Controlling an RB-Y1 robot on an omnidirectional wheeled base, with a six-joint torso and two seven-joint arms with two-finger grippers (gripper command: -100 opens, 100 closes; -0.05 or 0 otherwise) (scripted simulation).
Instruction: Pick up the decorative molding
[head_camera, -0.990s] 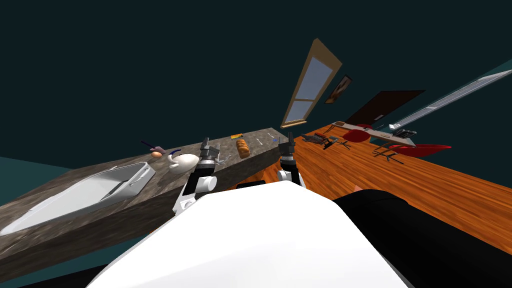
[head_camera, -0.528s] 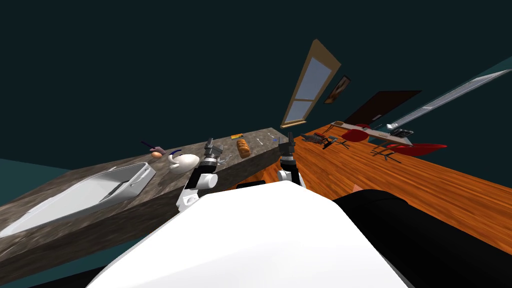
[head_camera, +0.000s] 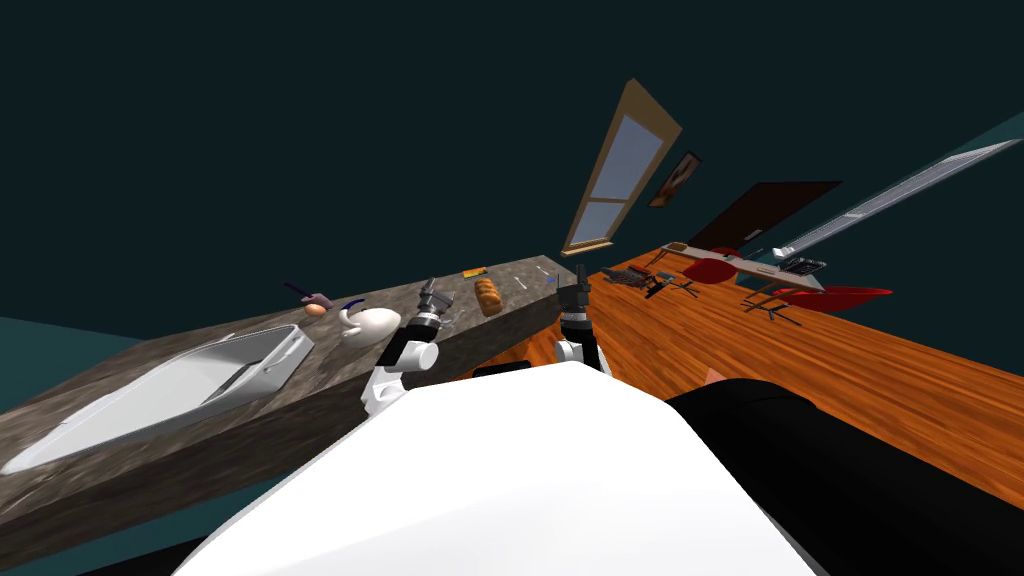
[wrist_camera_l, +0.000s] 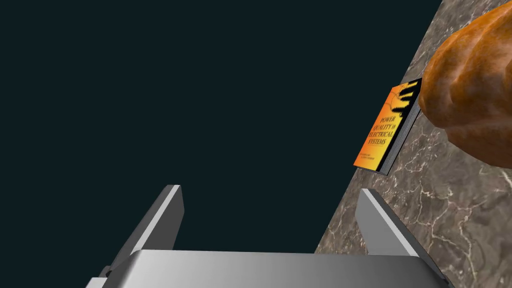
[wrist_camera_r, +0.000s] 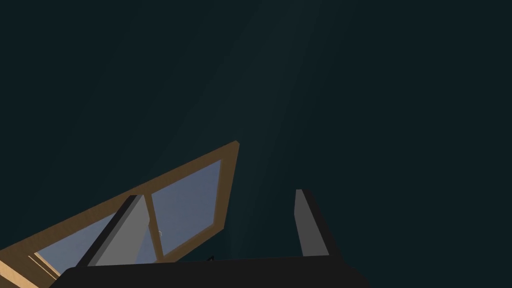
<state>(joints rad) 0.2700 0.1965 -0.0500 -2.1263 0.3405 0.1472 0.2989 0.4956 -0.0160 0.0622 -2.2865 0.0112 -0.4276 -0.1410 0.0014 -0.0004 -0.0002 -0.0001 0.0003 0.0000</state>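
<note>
Two grippers, both with fingers spread and nothing between them. The left gripper is up over the stone counter; the right gripper hangs off the counter's end, idle. Molding: best guess is the grey branching piece lying on the counter by my left gripper, just before the loaf, too small to be sure. My left wrist looks at the dark wall beyond the counter's back edge, with the orange book and the loaf off to one side, so I'm not lined up on the piece. Risks: reaching for it, a finger or the forearm clips the loaf or shoves the book. A branching piece gives my blades little to pinch, so it may skid on the stone. I could also go for the wrong piece, since two thin pale strips lie nearer the end.
</note>
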